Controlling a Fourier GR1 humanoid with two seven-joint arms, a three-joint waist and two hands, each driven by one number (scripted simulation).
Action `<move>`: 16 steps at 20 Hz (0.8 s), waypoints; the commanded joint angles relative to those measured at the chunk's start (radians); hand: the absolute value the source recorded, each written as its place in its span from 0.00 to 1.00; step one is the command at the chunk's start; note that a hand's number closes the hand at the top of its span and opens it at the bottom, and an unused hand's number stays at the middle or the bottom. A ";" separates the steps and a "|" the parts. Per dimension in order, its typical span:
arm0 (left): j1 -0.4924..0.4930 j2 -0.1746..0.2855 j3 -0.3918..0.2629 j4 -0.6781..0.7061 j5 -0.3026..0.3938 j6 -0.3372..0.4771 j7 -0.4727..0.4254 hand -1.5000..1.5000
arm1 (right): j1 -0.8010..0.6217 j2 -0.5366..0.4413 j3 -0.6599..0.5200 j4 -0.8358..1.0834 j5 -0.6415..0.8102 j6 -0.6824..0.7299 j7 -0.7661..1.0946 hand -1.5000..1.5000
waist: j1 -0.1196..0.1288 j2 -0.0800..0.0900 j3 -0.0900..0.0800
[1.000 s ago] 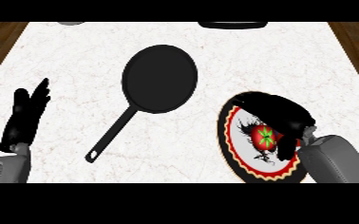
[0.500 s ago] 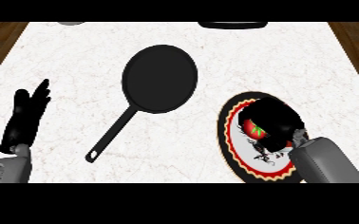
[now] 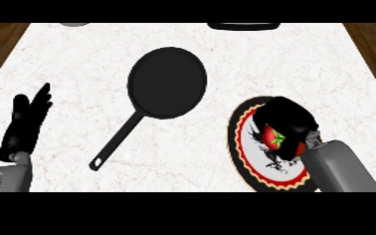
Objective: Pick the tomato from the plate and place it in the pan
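A red tomato [image 3: 276, 138] with a green stem star lies on a round plate [image 3: 246, 155] with a scalloped red, gold and black rim at the lower right. My right hand [image 3: 290, 118] is over the plate with its fingers curled round the tomato, hiding most of it. An empty black pan [image 3: 167, 81] sits at the counter's middle, and its handle [image 3: 116, 143] runs down to the lower left. My left hand [image 3: 26, 121] rests open at the left edge, fingers up.
A dark object [image 3: 243, 26] lies at the counter's far edge, right of centre, and a grey object [image 3: 72, 24] at the far left. Wooden borders show at both top corners.
My right hand has closed its fingers round the tomato on the plate and shifted a little to the left. The left hand and the pan have stayed put.
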 commanded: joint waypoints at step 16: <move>0.041 0.043 0.041 -0.072 0.042 -0.054 0.039 0.50 | 0.262 0.283 -0.123 -0.623 0.043 -0.240 0.529 1.00 | -0.006 -0.004 0.001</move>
